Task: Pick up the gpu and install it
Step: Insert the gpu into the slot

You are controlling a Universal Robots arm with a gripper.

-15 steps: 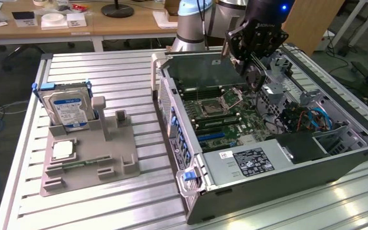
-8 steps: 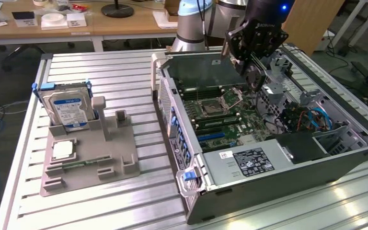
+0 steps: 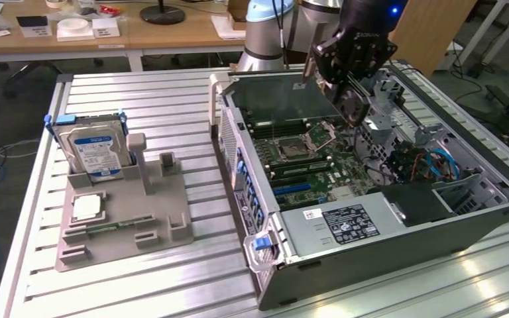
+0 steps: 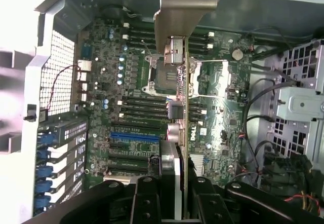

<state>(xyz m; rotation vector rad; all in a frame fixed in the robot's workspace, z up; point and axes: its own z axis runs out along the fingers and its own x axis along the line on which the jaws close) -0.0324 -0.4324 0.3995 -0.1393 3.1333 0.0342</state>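
Black claw is gripping the gpu edge-on, hovering over the open computer case; the install step is running, seemingly needing its edge squared to the blue slot

Arm: one, Universal Robots type; pale grey tubular body with a light-blue joint cap, standing upright at the back of the exterior view. Wrist: black housing with a small blue light lit, directed downward. Pincer: black, two-fingered, hanging below the wrist and pointing down, tilted slightly toward the exterior view's left. Fingers: black linked bars with bolt heads, one on each side of the gpu, pressed against its two flat faces. Grip: closed on the card, which is held edge-on to the wrist camera, silver bracket at the end away from the fingers.
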